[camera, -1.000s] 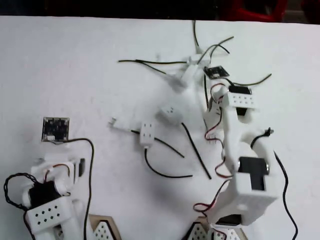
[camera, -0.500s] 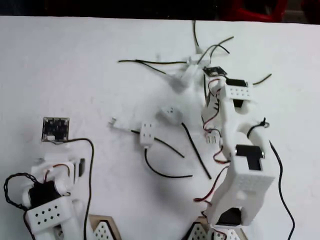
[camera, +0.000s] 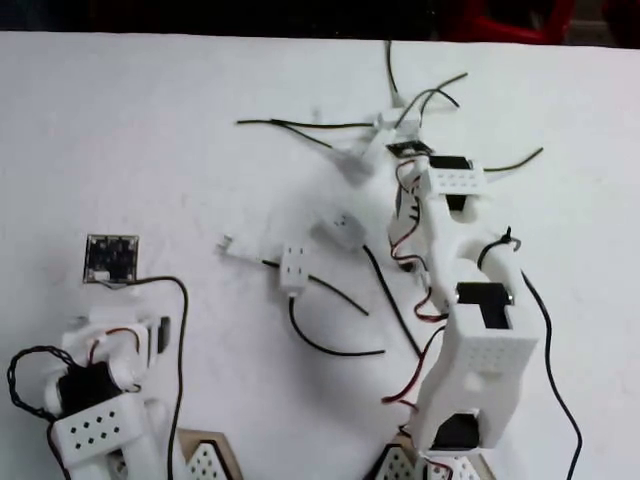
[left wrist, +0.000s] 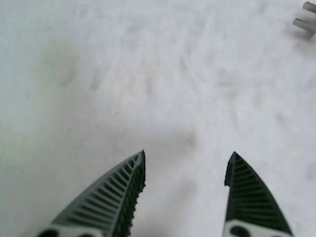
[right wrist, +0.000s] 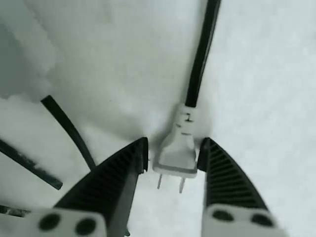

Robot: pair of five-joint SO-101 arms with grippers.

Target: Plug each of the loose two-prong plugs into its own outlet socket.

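In the right wrist view my right gripper (right wrist: 174, 141) is open, one finger on each side of a white two-prong plug (right wrist: 176, 153) lying on the table; its black cord (right wrist: 200, 59) runs away from me. From above, the right arm (camera: 450, 230) stretches to the far-centre tangle of plugs and cords (camera: 385, 130). Two white outlet sockets (camera: 295, 268) (camera: 343, 230) lie mid-table, and another white plug (camera: 228, 245) lies left of them. My left gripper (left wrist: 187, 154) hangs open over bare table, with two metal prongs (left wrist: 307, 17) at the view's edge.
Loose black cords (camera: 335, 345) curl across the middle of the white table (camera: 150, 130). The left arm (camera: 95, 385) sits folded at the near left corner. Red and black wires (camera: 410, 255) trail along the right arm.
The right arm has swung left and farther out toward the plugs at the far centre. The left arm has kept still.
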